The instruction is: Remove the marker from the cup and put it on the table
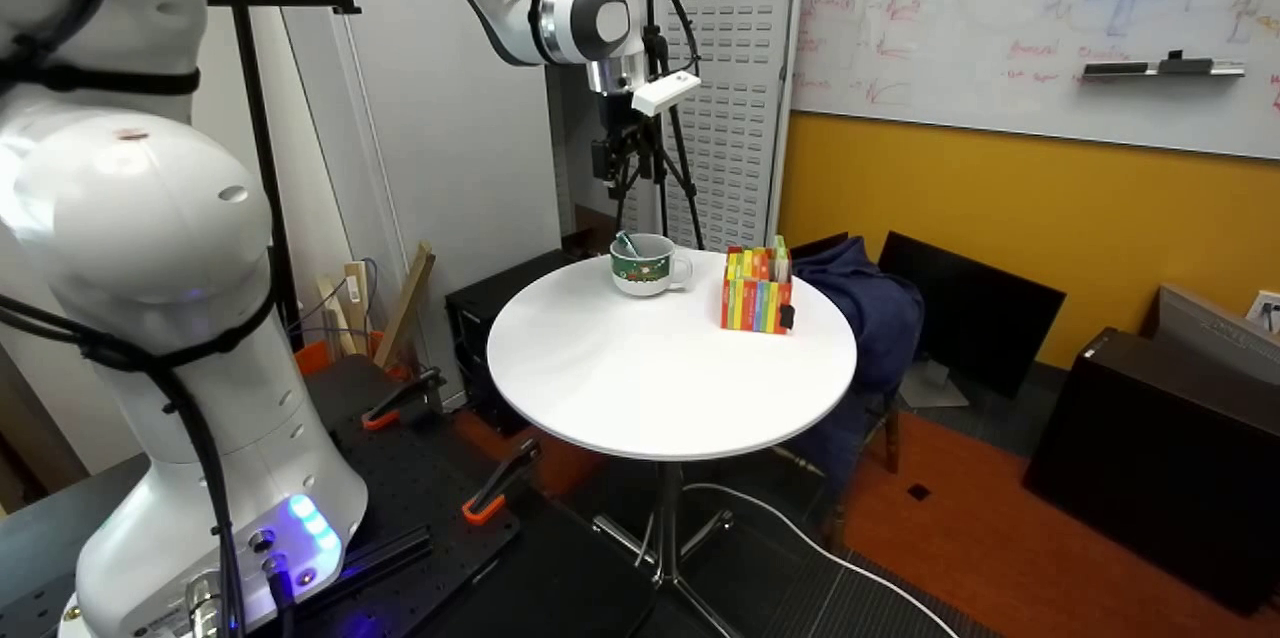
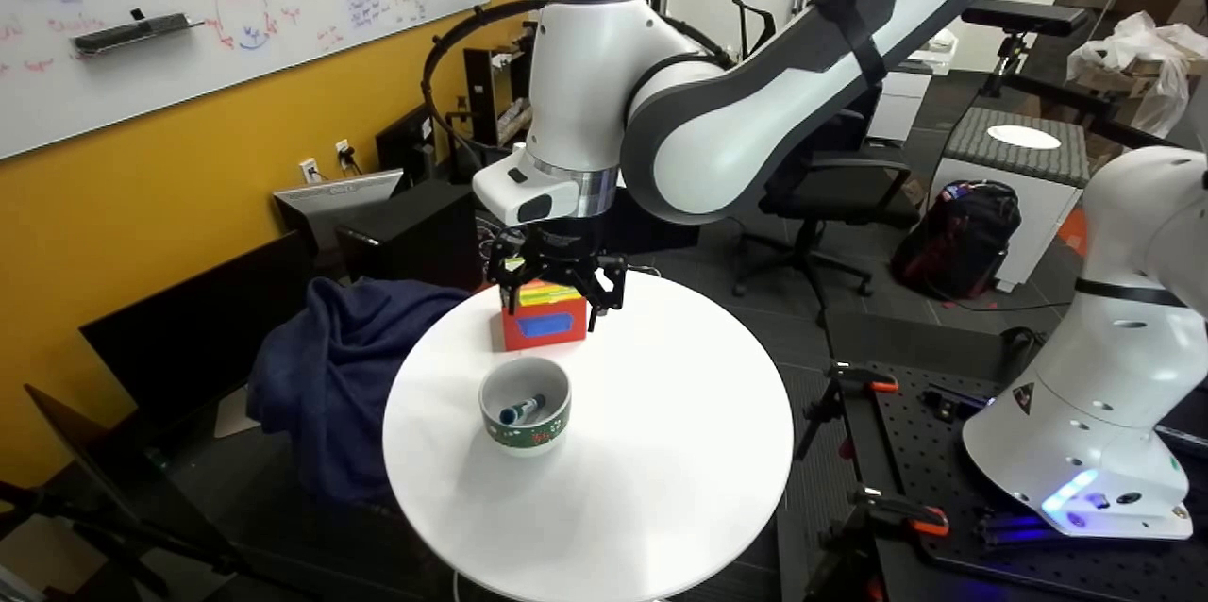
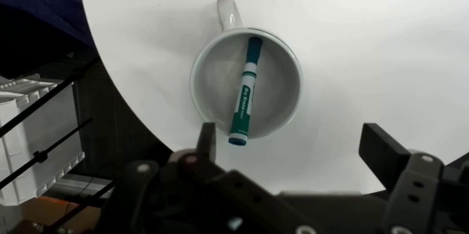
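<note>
The marker (image 3: 246,98) is white and green with blue ends. It leans inside the cup, its lower end (image 2: 522,410) resting out of grip, and one end passes the rim in the wrist view; it also shows in an exterior view (image 1: 627,243). The cup (image 1: 641,274) is a squat mug, grey inside, with a green patterned band and a handle; it stands upright on the table (image 1: 640,378) and shows in an exterior view (image 2: 525,437). My gripper (image 3: 289,138) is open and empty. It hangs above the table, higher than the cup, also seen in an exterior view (image 2: 555,300).
A red, orange and yellow striped box (image 1: 757,293) stands on the table beside the cup, on its handle side. It also shows in an exterior view (image 2: 545,324). A chair with a dark blue cloth (image 1: 870,308) stands at the table's edge.
</note>
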Controlling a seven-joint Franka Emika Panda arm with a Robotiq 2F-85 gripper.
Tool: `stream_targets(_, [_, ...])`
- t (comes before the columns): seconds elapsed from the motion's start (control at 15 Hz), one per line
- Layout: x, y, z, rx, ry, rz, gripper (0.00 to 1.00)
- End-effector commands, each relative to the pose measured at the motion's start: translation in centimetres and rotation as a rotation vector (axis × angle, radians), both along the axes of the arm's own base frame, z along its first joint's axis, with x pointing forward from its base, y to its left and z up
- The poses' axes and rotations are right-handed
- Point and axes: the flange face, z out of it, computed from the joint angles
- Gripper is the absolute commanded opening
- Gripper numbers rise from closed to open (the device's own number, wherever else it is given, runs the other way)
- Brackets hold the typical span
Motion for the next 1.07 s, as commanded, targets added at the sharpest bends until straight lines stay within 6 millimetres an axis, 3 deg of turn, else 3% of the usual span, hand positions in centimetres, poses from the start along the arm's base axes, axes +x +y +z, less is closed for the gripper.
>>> stream_targets(0.0, [0.4,0.0,-0.1,0.001,-0.010,0.015,1.00])
stream_targets(0.87, [3.3,-2.9,-3.9,0.073,-0.078,0.067,1.00])
stream_targets(1.0, [3.8,-2.9,-4.4,0.092,-0.068,0.089,0.89])
